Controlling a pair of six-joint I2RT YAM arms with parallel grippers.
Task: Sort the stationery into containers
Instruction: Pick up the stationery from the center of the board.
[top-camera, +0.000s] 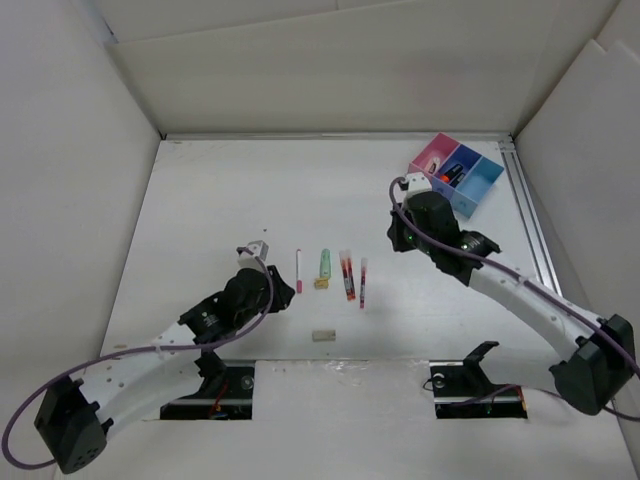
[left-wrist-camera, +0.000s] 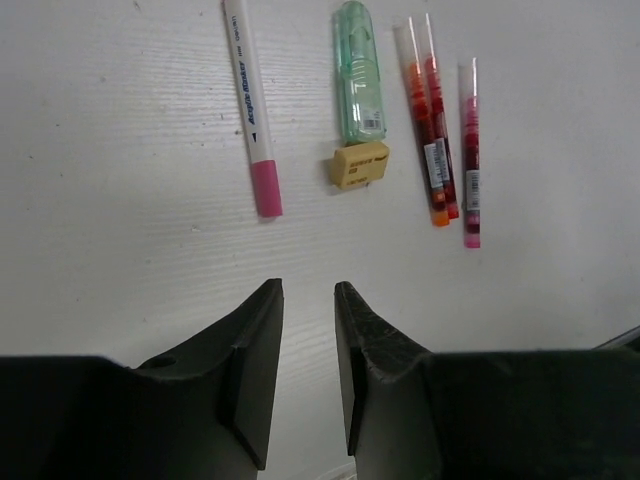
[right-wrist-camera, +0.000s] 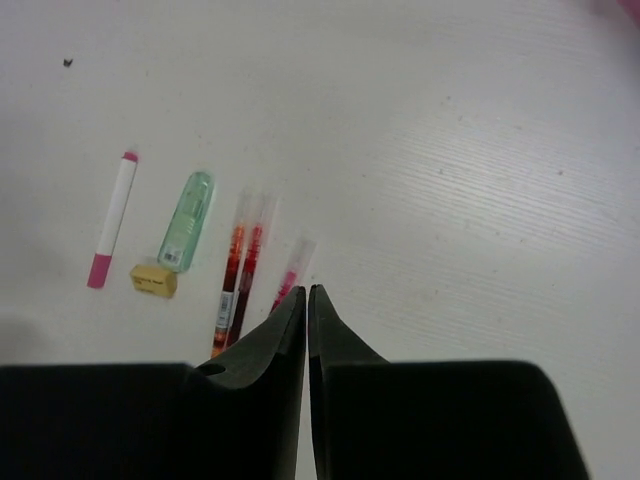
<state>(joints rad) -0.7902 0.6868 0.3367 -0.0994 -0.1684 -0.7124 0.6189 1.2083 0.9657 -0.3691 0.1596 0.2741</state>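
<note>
The left tool (left-wrist-camera: 308, 290) is hovering with its jaws a little apart, gripping nothing. Straight ahead of it the marker (left-wrist-camera: 250, 110), green case (left-wrist-camera: 359, 75), eraser (left-wrist-camera: 359, 165) and pens (left-wrist-camera: 440, 135) are lying side by side, their long axes pointing away from it. The right tool (right-wrist-camera: 307, 292) is showing its jaws together, empty, nearer the tray (top-camera: 484, 190) in the far right corner. Bare counter (top-camera: 220, 190) is lying open around the row.
</note>
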